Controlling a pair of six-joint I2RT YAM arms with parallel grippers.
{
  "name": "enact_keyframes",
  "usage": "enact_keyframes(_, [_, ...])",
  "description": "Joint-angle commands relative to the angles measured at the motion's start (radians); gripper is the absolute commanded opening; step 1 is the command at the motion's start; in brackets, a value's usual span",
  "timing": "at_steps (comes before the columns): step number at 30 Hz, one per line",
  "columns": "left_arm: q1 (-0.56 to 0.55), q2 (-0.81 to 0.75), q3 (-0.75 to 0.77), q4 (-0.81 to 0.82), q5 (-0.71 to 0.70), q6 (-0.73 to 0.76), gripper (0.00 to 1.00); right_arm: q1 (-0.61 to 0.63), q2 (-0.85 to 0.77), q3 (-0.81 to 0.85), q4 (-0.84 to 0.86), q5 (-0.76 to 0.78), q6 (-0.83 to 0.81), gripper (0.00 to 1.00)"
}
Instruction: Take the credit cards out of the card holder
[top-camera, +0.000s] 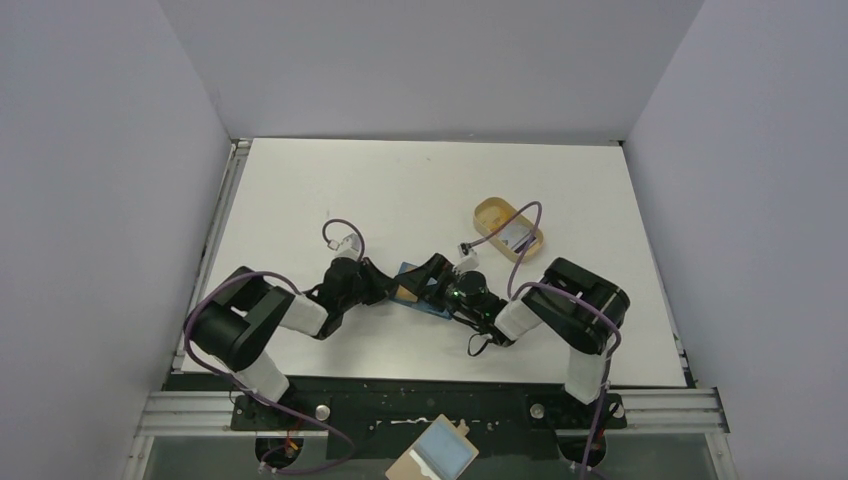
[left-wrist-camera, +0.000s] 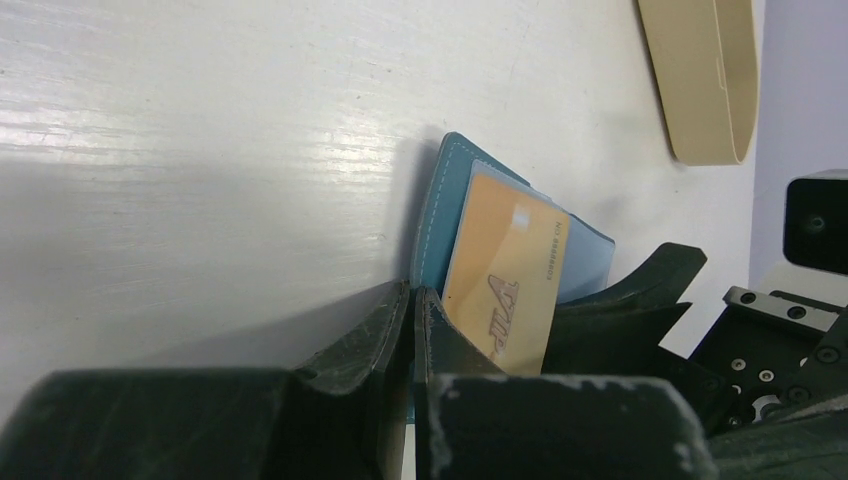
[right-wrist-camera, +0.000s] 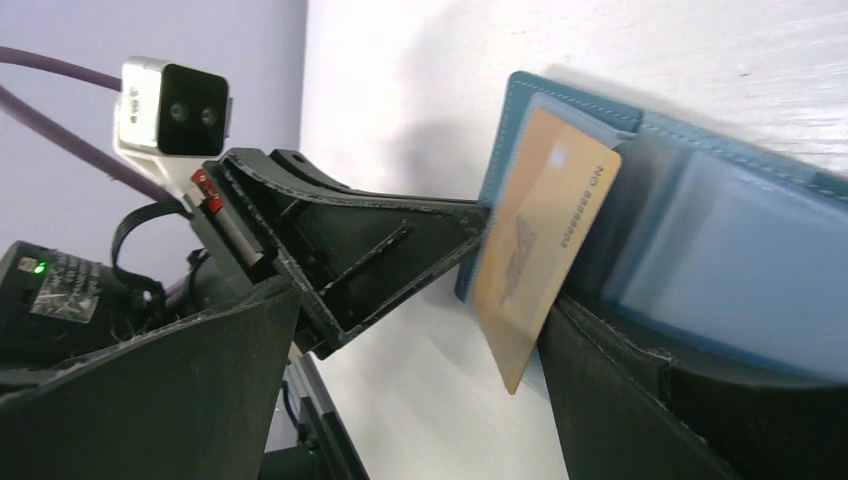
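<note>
The teal card holder (top-camera: 428, 307) lies open at the table's middle between both grippers. It shows in the left wrist view (left-wrist-camera: 446, 195) and the right wrist view (right-wrist-camera: 720, 250), light blue inside. An orange card (left-wrist-camera: 505, 280) with dark lettering sticks partly out of its pocket (right-wrist-camera: 535, 240). My left gripper (left-wrist-camera: 415, 300) is shut on the holder's teal edge. My right gripper (right-wrist-camera: 425, 320) is open, its fingers either side of the orange card's free end, one finger (right-wrist-camera: 640, 400) against the holder. A pale card with dark markings (top-camera: 517, 238) lies in the tan oval tray (top-camera: 490, 212).
The tan oval tray sits behind and right of the grippers, and its rim (left-wrist-camera: 700, 80) shows in the left wrist view. A tan board with a light-blue rectangle (top-camera: 432, 458) lies below the table's near edge. Purple cables loop over both arms.
</note>
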Motion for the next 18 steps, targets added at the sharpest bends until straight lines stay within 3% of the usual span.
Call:
enact_keyframes(1, [-0.017,0.065,-0.035,-0.057,0.000,0.002,0.00,0.036,0.083,-0.023,0.153,0.022,0.031,0.89])
enact_keyframes(4, [-0.024,0.069,-0.035,-0.052,-0.002,0.002,0.00,0.040,0.121,0.012,0.167,0.004,0.051,0.86])
enact_keyframes(11, [-0.032,0.076,-0.039,-0.037,-0.007,-0.001,0.00,0.069,0.110,0.094,-0.038,0.004,0.031,0.82])
enact_keyframes(18, [-0.037,0.076,-0.050,-0.025,-0.017,-0.001,0.00,0.069,0.106,0.095,-0.068,0.012,0.027,0.76])
